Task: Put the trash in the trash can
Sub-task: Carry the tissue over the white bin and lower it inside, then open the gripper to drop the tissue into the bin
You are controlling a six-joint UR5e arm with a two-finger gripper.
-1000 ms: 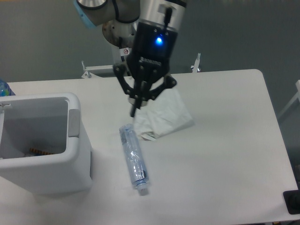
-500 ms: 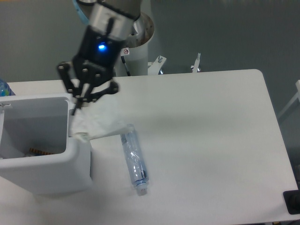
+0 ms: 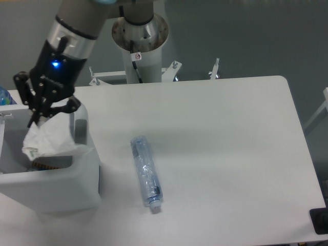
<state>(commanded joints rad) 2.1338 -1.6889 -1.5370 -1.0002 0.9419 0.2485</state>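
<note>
The gripper (image 3: 37, 117) hangs over the open top of the trash can (image 3: 87, 177), on the left side of the table (image 3: 230, 154). Its two black fingers (image 3: 36, 114) are pressed close together, pinching the top of the crumpled white wrapper (image 3: 48, 141). The wrapper dangles right below the fingertips. Most of it hangs inside the can's opening, and its right side touches or sits just next to the can's right wall. You cannot tell if it touches the bottom of the can.

A small blue light (image 3: 55, 64) glows on the gripper's black body.

The trash can is white and boxy with round corners and a thick rim. A grey panel (image 3: 81, 129) sits on its right edge, just beside the hanging wrapper. Something small, dark and stripy (image 3: 48, 166) lies down inside the can, under the wrapper. It is too small to tell what it is.

The crushed clear bluish bottle (image 3: 145, 172) lies flat on the table, to the right of the can and not touching it. It is well apart from the gripper. Its cap end points toward the front edge of the table.

A little red and white sticker (image 3: 137, 56) is on the robot's white base post (image 3: 141, 51) behind the table. Its marks are too small to read. No other writing can be read.

At the far left edge, a bit of something blue (image 3: 3, 96) peeks in behind the can.
</note>
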